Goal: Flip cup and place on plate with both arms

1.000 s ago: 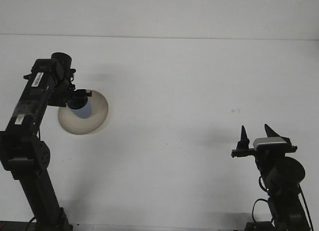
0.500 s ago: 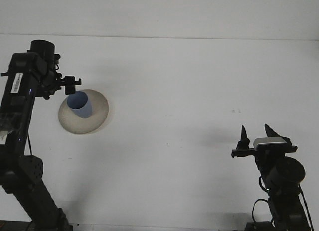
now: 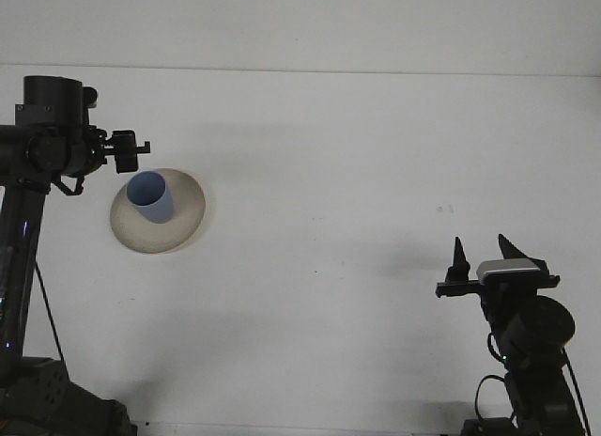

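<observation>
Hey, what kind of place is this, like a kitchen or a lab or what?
Probably a robotics lab or test bench, not a kitchen: a bare white table against a blank wall, two black robot arms mounted at its near edge, and only a blue cup standing on a beige plate as props.

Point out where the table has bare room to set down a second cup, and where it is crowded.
Bare: the wide stretch between the plate and the right gripper, and the strip behind both up to the wall. Crowded: the left side, where the cup stands on the plate with the left gripper just beside it.
</observation>
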